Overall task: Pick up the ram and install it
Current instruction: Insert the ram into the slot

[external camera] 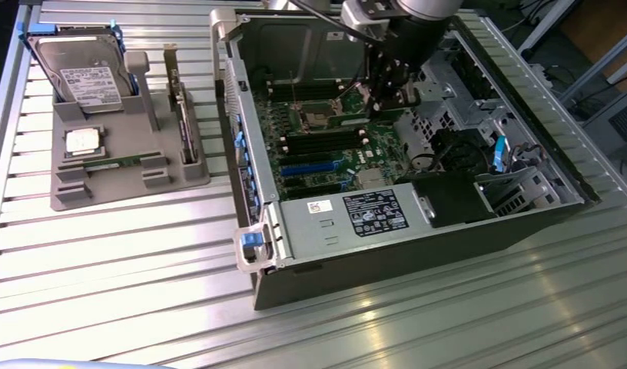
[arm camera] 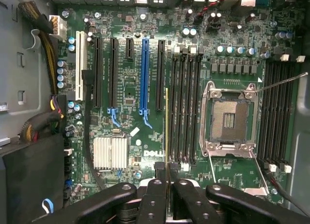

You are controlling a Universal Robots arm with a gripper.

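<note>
The ram (arm camera: pixel 167 127) shows edge-on as a thin yellow-green line running out from between my fingertips. My gripper (arm camera: pixel 167 178) is shut on it, with black fingers (arm camera: pixel 156 187) pressed against both faces. The stick hangs over the motherboard (arm camera: pixel 126 88), just beside the bank of black memory slots (arm camera: pixel 183 108) next to the bare CPU socket (arm camera: pixel 230 120). In the exterior view my gripper (external camera: pixel 389 92) reaches down into the open computer case (external camera: pixel 559 181) over the green board.
A grey tray (external camera: pixel 77 192) at the exterior view's left holds a silver hard drive (external camera: pixel 88 77), an upright card with a bracket (external camera: pixel 178 115) and a small chip (external camera: pixel 83 142). Cables (arm camera: pixel 46 45), a heatsink (arm camera: pixel 110 152) and the power supply (external camera: pixel 365 215) crowd the case.
</note>
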